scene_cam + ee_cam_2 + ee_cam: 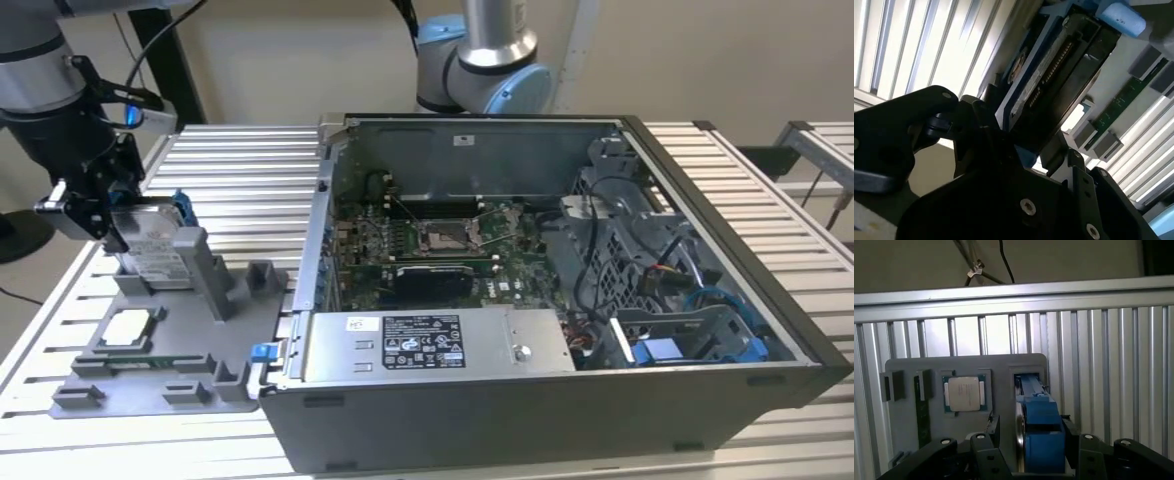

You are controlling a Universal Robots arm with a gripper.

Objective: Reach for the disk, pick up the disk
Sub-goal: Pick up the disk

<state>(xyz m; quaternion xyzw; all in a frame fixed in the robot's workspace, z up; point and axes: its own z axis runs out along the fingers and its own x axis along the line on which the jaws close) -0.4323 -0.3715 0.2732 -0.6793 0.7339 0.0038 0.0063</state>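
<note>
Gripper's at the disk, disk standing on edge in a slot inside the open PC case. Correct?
Not quite. The exterior view shows the disk standing on edge in the grey fixture outside the PC case, at the exterior view's left. The gripper is at it, as you said.

We see a robotics lab or workshop: a robot arm (483,62) stands behind a slatted metal table (240,170) bearing an opened computer case (561,410) and a grey parts fixture (147,385).

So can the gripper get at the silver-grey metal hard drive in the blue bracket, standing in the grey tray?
Probably yes: the gripper sits around the blue-framed silver-grey metal hard drive, and nothing blocks it.
</note>
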